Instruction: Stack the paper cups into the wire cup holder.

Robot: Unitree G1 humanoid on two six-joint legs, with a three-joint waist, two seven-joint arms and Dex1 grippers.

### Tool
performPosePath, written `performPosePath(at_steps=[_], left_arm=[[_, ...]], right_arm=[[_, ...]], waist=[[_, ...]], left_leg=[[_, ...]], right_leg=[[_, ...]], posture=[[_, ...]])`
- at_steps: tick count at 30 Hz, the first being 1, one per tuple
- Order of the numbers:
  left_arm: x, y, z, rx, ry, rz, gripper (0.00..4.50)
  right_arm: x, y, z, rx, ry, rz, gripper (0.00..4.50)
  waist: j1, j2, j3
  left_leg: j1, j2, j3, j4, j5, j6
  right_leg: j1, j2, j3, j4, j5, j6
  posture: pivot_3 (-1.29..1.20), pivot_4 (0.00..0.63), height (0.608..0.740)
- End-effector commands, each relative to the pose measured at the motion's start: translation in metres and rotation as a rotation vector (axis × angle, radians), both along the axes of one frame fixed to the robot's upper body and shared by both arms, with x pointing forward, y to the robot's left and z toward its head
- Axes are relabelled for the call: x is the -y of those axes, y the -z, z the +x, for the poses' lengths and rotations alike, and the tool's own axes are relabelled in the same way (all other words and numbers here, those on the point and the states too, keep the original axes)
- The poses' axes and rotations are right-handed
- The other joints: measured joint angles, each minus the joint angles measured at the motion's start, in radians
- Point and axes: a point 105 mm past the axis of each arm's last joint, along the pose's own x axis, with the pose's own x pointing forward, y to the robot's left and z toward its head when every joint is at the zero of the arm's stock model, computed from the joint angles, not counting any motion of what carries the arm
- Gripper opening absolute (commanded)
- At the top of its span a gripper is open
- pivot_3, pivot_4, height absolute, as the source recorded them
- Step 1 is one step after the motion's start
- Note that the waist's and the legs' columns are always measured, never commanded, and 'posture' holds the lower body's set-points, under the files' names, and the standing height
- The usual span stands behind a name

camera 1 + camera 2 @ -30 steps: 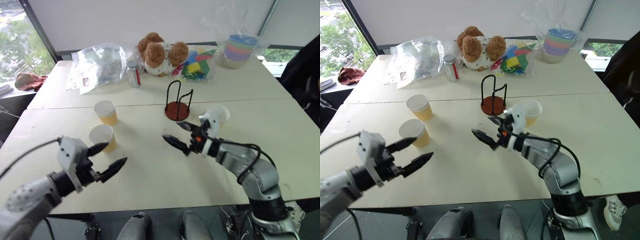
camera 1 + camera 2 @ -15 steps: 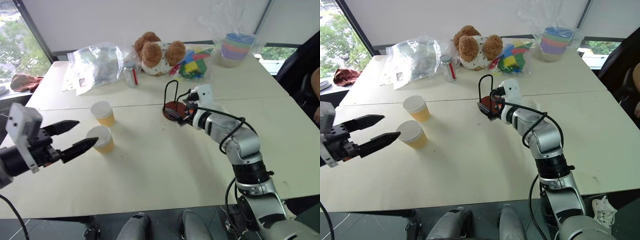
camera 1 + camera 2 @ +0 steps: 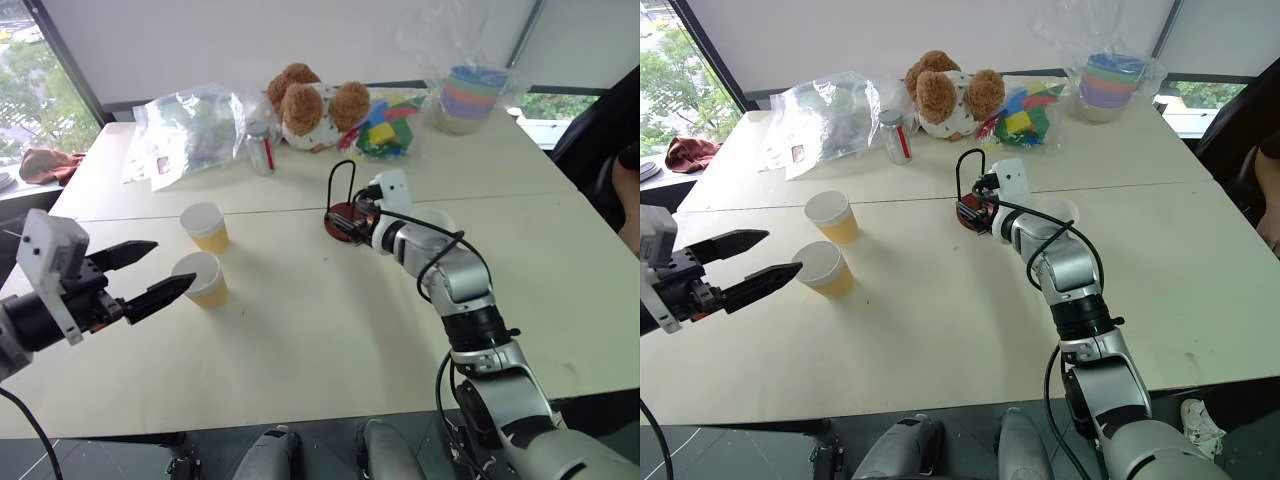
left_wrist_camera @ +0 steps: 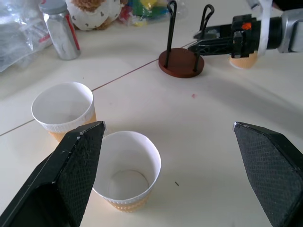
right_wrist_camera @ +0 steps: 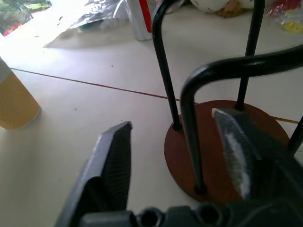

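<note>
The wire cup holder (image 3: 345,205), black loops on a reddish-brown disc, stands at mid table. My right gripper (image 5: 170,118) is low at its base, open, with one upright wire (image 5: 189,142) between the fingers and a gap on either side. One paper cup (image 3: 1058,212) stands just behind that arm. The other two paper cups (image 3: 205,225) (image 3: 200,277) stand upright on the left half of the table. My left gripper (image 3: 172,265) hovers wide open beside the nearer cup, holding nothing; in its wrist view that cup (image 4: 125,168) sits between the spread fingers.
Along the far edge lie a clear plastic bag (image 3: 190,130), a small metal bottle (image 3: 262,150), a teddy bear (image 3: 310,105), coloured blocks (image 3: 390,130) and bagged pastel bowls (image 3: 478,95). A person's arm (image 3: 625,190) shows at the right edge.
My right gripper has reached forward from mid table to the holder's base and its fingers have narrowed around a wire. The left gripper swung out leftward and slightly up, staying open.
</note>
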Motion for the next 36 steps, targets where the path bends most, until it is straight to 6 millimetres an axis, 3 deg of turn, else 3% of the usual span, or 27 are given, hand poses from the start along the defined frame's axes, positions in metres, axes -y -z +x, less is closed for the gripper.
performPosePath(at_steps=[1,3,9,13,19,31,32,36], left_arm=[[0.000,-0.007,0.001,0.041,-0.001,0.006,4.50],[0.000,-0.007,0.001,0.043,-0.003,0.007,4.50],[-0.004,-0.003,0.003,0.028,-0.014,0.012,4.50],[-0.003,-0.001,0.003,0.010,0.011,0.010,4.50],[0.004,0.002,-0.001,-0.044,0.078,0.030,4.50],[0.015,-0.003,0.002,-0.032,0.126,0.022,4.50],[0.015,-0.002,0.002,-0.032,0.127,0.022,4.50],[0.016,-0.002,0.002,-0.034,0.134,0.021,4.50]], right_arm=[[-0.009,-0.021,0.004,0.092,-0.037,0.007,1.14],[-0.012,-0.022,0.005,0.100,-0.047,0.003,0.03],[-0.025,-0.030,-0.007,0.175,-0.204,-0.074,0.01],[-0.023,-0.041,-0.036,0.197,-0.444,-0.092,0.01],[-0.013,-0.029,-0.086,0.076,-0.753,-0.145,0.01],[-0.024,-0.001,-0.100,0.035,-0.771,-0.148,0.01],[-0.024,0.000,-0.101,0.033,-0.774,-0.149,0.73],[-0.022,0.001,-0.102,0.037,-0.767,-0.163,2.64]], waist=[[-0.002,0.000,0.000],[-0.004,0.000,0.000],[-0.005,0.000,0.000],[0.000,0.000,0.000],[0.001,0.000,0.000],[0.004,0.000,0.000],[0.004,0.000,0.000],[0.003,0.000,0.000]], left_leg=[[0.000,0.000,0.000,0.000,0.000,0.000],[0.000,0.000,0.000,0.000,0.000,0.000],[0.000,0.002,0.002,0.000,0.000,0.000],[-0.001,0.002,0.003,0.000,0.000,0.000],[-0.001,0.002,0.003,0.001,-0.003,0.005],[-0.001,0.005,0.006,0.001,-0.002,0.002],[-0.001,0.005,0.006,0.001,-0.002,0.002],[-0.001,0.005,0.006,0.001,-0.002,0.003]], right_leg=[[0.000,0.000,0.000,0.000,0.000,0.000],[0.000,0.000,0.001,0.000,0.000,0.000],[-0.001,0.001,0.001,0.001,0.000,0.000],[-0.002,0.001,0.002,0.000,0.000,0.000],[0.000,0.000,0.001,-0.002,0.000,0.000],[-0.002,0.002,0.002,-0.001,0.001,-0.001],[-0.002,0.002,0.002,-0.001,0.001,-0.001],[-0.001,0.002,0.003,-0.001,0.001,-0.001]], posture=[[0.00,0.150,0.740],[0.00,0.150,0.740],[0.00,0.150,0.740],[0.00,0.150,0.740],[0.00,0.150,0.740],[0.00,0.150,0.740],[0.00,0.150,0.740],[0.00,0.150,0.740]])
